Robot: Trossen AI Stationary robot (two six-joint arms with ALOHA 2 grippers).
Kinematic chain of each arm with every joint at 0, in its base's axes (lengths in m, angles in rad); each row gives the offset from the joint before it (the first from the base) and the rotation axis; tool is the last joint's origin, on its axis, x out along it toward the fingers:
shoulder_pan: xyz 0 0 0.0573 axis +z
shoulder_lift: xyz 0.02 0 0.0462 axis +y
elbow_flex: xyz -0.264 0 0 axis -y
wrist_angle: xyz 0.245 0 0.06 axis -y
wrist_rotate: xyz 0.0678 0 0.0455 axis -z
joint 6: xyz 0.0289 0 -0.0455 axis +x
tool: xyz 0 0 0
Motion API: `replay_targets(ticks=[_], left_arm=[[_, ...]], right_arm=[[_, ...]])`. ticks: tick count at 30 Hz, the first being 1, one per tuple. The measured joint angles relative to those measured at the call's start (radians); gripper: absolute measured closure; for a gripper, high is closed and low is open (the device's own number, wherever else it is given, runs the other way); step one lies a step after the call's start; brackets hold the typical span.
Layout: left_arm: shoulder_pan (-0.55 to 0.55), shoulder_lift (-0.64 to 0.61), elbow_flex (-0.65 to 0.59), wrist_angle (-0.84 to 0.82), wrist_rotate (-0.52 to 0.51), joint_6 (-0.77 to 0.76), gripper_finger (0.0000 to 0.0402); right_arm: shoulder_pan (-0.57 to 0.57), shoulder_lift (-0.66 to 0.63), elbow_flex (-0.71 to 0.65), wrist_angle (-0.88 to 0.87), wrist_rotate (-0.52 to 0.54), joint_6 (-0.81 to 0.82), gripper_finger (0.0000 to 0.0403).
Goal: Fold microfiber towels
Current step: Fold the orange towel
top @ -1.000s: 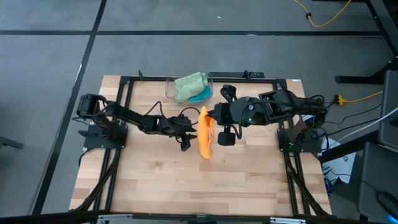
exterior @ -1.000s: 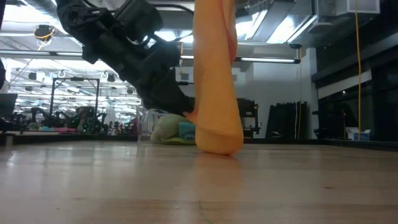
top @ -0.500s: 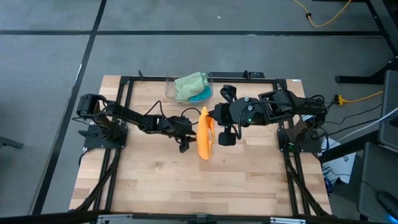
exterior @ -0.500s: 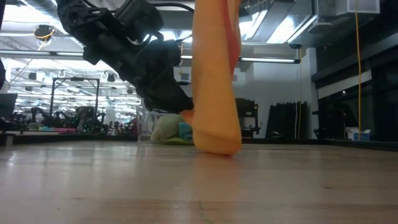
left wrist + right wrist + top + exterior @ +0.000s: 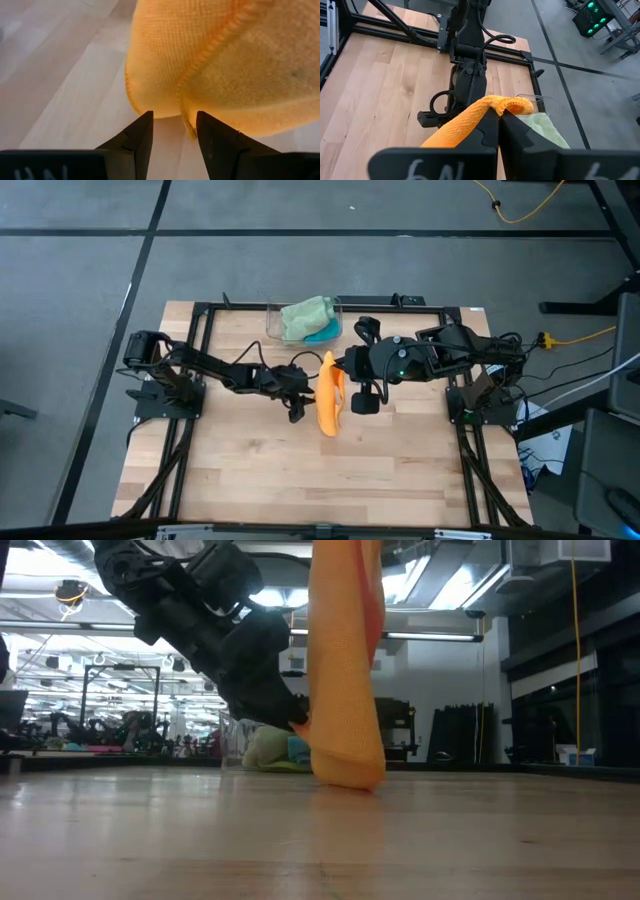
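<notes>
Reaching in from the left, the left gripper (image 5: 297, 392) is holding its fingers (image 5: 137, 136) parted just short of the orange microfiber towel (image 5: 329, 402), aiming at the hanging hem. The right gripper (image 5: 334, 367) is pinching the towel's top corner, dangling it above the middle of the wooden table (image 5: 250, 470). The fold looks barely begun. Next, the left gripper probably needs to clamp a lower corner so both arms can spread the cloth flat.
</notes>
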Motion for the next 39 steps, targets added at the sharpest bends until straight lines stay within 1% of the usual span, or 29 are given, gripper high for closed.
replay_targets(ticks=[9,12,16,18,20,22,26,30,32,35,39], left_arm=[[0.000,0.000,0.000,-0.006,-0.001,0.008,0.0260],[0.000,0.005,0.000,-0.003,0.000,0.012,0.0269],[0.000,0.031,0.001,0.001,-0.001,0.045,0.0303],[0.001,0.044,0.001,-0.008,0.000,0.063,0.0332],[0.004,0.053,0.000,0.004,-0.001,0.068,0.0372],[0.004,0.051,0.000,0.008,-0.005,0.069,0.0393],[0.003,0.024,0.000,0.008,-0.002,0.070,0.0400],[0.003,-0.010,0.000,-0.021,0.033,0.069,0.0401],[0.003,-0.010,0.001,-0.029,0.046,0.037,0.0398],[0.003,-0.009,0.000,-0.028,0.049,0.010,0.0385],[0.004,-0.009,0.000,-0.046,0.046,0.008,0.0350]], right_arm=[[0.000,0.000,0.000,0.000,0.000,0.000,0.0398],[0.000,0.000,0.000,0.000,0.000,0.000,0.0398],[0.000,0.000,0.000,0.000,0.000,0.000,0.0398],[0.000,0.000,0.000,0.000,0.000,0.000,0.0398],[0.000,0.000,0.000,0.000,0.000,0.000,0.0398],[0.000,0.000,0.000,0.000,0.000,0.000,0.0398],[0.000,0.000,0.000,-0.030,0.000,0.002,0.0398],[0.000,0.000,0.000,-0.053,0.007,0.019,0.0398],[0.000,0.000,0.000,-0.052,0.007,0.025,0.0398],[0.000,0.000,0.000,-0.052,0.007,0.026,0.0398],[0.000,0.000,0.000,-0.052,0.007,0.026,0.0398]])
